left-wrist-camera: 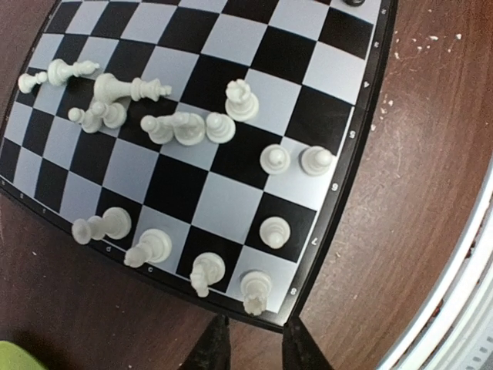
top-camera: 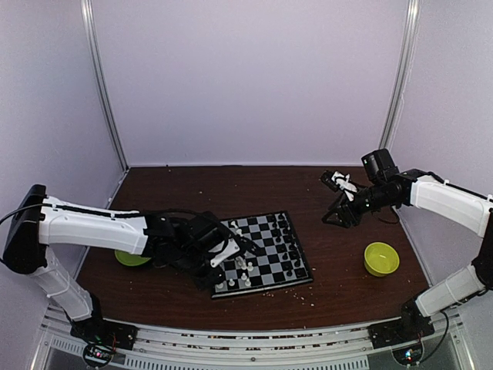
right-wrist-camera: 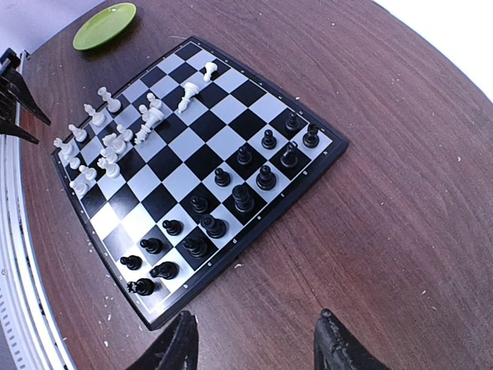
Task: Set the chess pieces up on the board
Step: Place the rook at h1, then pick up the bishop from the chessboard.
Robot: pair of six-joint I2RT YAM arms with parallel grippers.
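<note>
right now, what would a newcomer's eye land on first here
The black-and-grey chessboard at mid-table, with the black chess pieces standing upright in two rows along its right side. Opposite them the white chess pieces are a jumble, several lying on their sides, with the left gripper hovering open just off that edge. A lime-green bowl sits on the table at the right.

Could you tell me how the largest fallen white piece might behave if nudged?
Lying on its rounded side, the largest fallen white piece would probably roll. It looks tiny, so it is likely light and easily flicked across the board.
</note>
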